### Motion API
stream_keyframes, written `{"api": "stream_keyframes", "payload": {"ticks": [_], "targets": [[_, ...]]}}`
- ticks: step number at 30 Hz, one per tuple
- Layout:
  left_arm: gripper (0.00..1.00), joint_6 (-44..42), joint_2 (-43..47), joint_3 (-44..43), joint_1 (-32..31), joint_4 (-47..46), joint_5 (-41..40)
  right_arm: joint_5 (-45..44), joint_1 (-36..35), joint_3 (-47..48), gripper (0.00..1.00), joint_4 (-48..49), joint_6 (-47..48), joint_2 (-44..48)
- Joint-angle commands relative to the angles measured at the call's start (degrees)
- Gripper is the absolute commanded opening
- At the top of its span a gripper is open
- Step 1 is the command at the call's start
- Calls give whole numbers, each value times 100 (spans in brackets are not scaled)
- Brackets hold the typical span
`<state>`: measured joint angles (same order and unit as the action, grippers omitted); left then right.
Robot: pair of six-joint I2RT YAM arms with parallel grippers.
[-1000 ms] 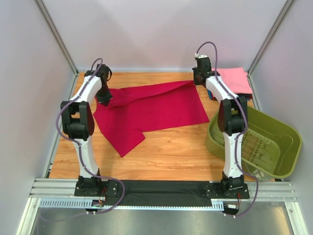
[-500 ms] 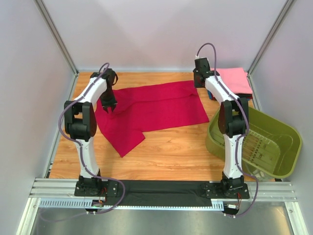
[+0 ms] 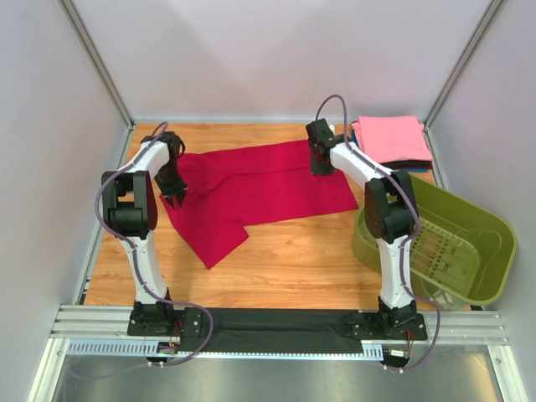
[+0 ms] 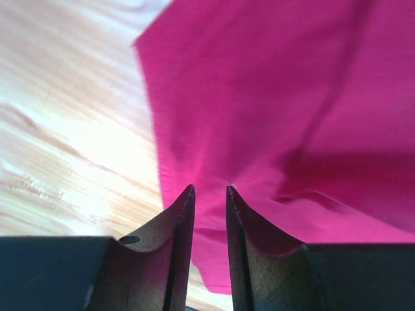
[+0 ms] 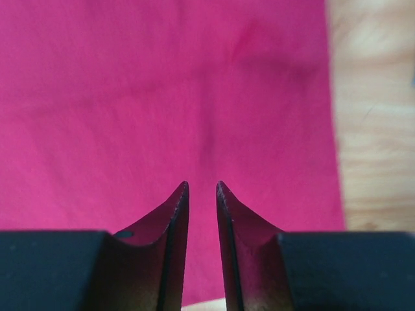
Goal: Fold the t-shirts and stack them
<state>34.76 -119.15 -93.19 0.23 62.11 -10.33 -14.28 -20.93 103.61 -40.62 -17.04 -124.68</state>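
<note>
The crimson-red t-shirt (image 3: 260,188) lies spread flat on the wooden table, with one part reaching toward the front left. My left gripper (image 3: 173,193) hovers over its left edge, jaws slightly apart and empty. In the left wrist view (image 4: 209,188) the red cloth (image 4: 292,97) lies below the fingertips. My right gripper (image 3: 319,163) is over the shirt's far right part, jaws slightly apart and empty. It also shows in the right wrist view (image 5: 201,183) above the cloth (image 5: 162,97). The folded pink tee (image 3: 390,138) tops a stack at the back right, with a dark layer (image 3: 412,164) beneath.
The olive-green plastic basket (image 3: 481,222) stands tilted at the right edge, next to the right arm. Grey walls enclose the table on three sides. Bare wood (image 3: 293,251) lies in front of the shirt.
My left gripper opened slightly and moved lower and toward the front. My right gripper moved from the back corner down onto the shirt.
</note>
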Motion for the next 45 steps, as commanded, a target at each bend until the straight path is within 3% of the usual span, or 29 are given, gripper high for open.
{"api": "stream_keyframes", "payload": {"ticks": [1, 8, 14, 22, 25, 26, 29, 35, 40, 45], "targets": [[33, 382, -37, 99, 153, 91, -127, 118, -96, -420, 24, 168, -379, 374], [32, 488, -573, -261, 425, 345, -408, -179, -323, -1334, 22, 423, -555, 541], [32, 215, -978, -885, 653, 733, -1137, -339, -649, -2204, 22, 476, -1046, 1051], [32, 180, -794, -1824, 1014, 1067, -1420, 92, -1159, -2258, 23, -147, -1540, 1666], [33, -74, -636, -2229, 1014, 664, -605, -135, -1072, -1583, 25, -490, -1171, 1579], [33, -319, -540, -2230, 1005, 462, 42, -171, -906, -1311, 25, -578, -1083, 1396], [37, -453, -416, -2064, 970, -171, 897, -285, -353, -432, 25, -938, -1135, 957], [41, -584, -670, -1852, 882, -611, 1979, -233, 430, 1071, 26, -992, -1601, -11], [41, -681, -759, -1774, 786, -489, 1983, -58, 607, 2196, 25, -930, -1469, -802], [40, -681, -951, -1685, 786, -305, 1718, 4, 739, 2216, 25, -772, -1170, -1269]]}}
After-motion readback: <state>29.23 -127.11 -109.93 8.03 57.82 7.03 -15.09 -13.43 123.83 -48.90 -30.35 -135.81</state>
